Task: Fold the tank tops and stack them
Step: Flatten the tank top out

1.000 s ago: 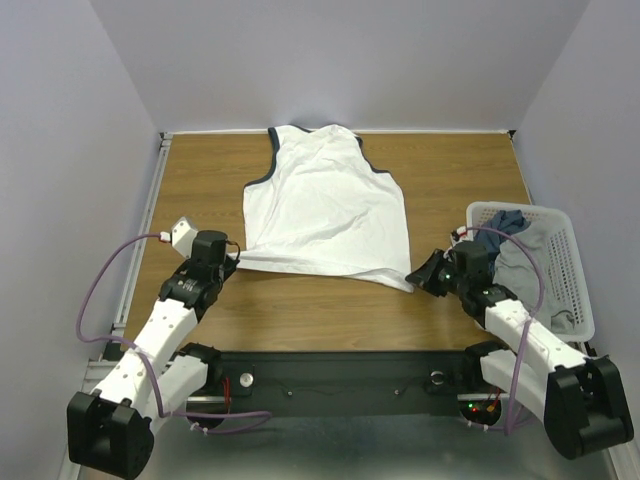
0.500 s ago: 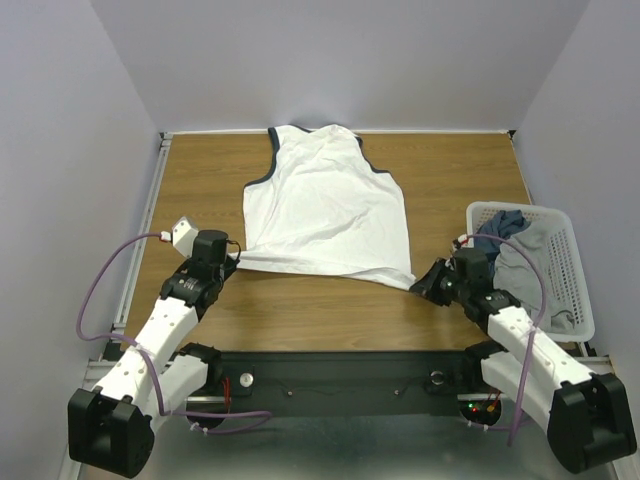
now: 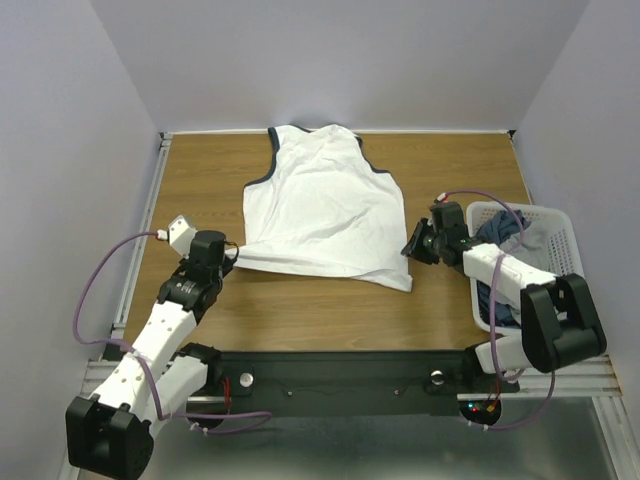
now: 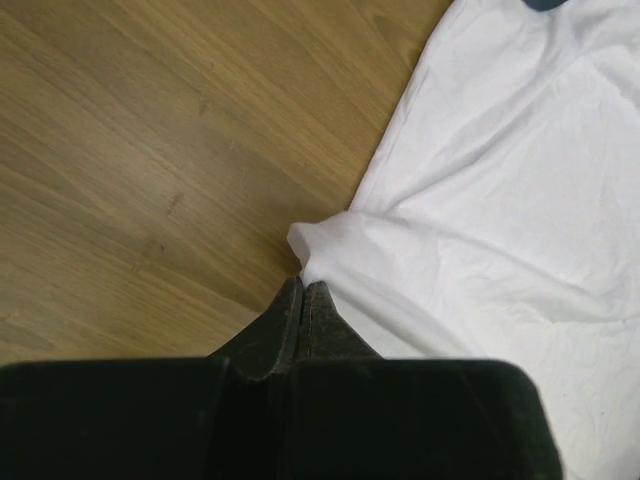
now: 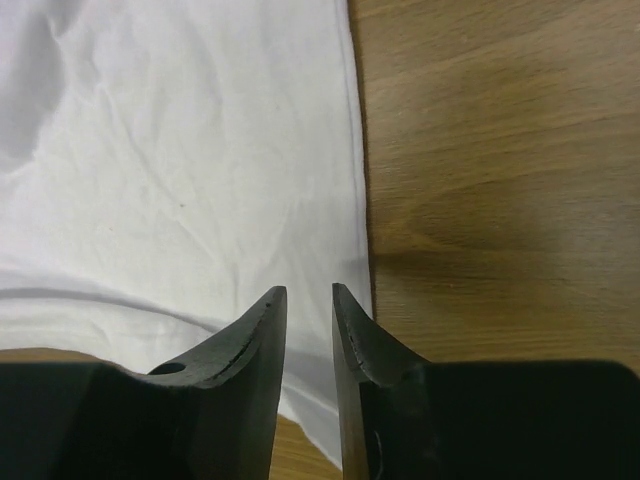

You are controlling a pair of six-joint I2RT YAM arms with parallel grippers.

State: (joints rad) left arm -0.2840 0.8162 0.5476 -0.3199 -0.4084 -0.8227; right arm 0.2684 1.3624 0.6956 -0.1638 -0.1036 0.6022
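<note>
Robotics lab, a closed test cell rather than a home or shop. Plain pale walls (image 3: 330, 60) box in a wood-grain tabletop (image 3: 200, 180) at the back and on both sides. A metal rail (image 3: 147, 215) runs along the table's left edge. Two white-and-black robot arms, the left arm (image 3: 165, 325) and the right arm (image 3: 500, 272), stand on a black base bar (image 3: 340, 378) at the near edge. A purple cable (image 3: 80, 312) loops loose off the left arm. Small red and green lights (image 3: 475, 408) glow by the right base. Household items: a white tank top (image 3: 325, 210) spread on the wood and a white mesh basket (image 3: 570, 245) of clothes at the right edge.
</note>
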